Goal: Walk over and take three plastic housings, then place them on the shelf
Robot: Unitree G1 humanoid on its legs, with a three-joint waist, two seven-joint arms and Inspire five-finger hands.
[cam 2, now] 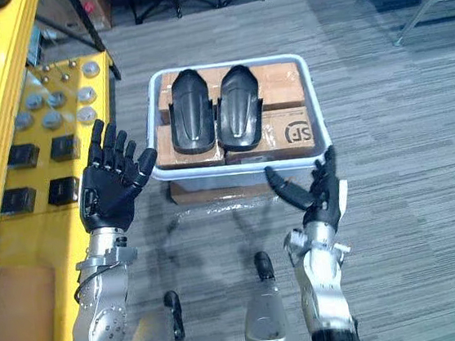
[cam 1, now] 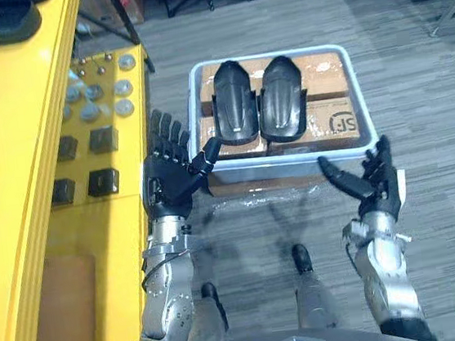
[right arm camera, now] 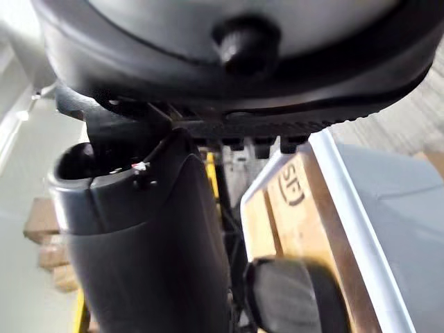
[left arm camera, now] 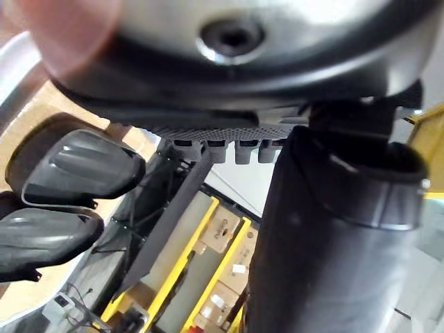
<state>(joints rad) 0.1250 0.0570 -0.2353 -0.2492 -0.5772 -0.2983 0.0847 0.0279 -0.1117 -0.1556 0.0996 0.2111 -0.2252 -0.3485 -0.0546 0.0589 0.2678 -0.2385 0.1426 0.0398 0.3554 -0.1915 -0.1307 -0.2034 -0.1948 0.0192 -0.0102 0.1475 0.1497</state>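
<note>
At the upper centre of the frame, two black plastic housings [cam 1: 235, 104] lie side by side on cardboard boxes [cam 1: 325, 77] in a pale bin [cam 1: 365, 97]. The left hand [cam 1: 167, 181] and right hand [cam 1: 377, 182] flank its lower corners, fingers spread, both empty. A yellow shelf [cam 1: 13, 162] fills the left.

Grey plank floor [cam 1: 431, 221], yellow shelf [cam 1: 13, 162] at left

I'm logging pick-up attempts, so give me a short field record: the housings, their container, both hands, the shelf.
housings: two black glossy plastic housings, side by side on brown cardboard boxes
container: pale blue plastic bin holding the boxes
left hand: open, empty, by the bin's near left corner
right hand: open, empty, by the near right corner
shelf: yellow shelf on the robot's left
</note>
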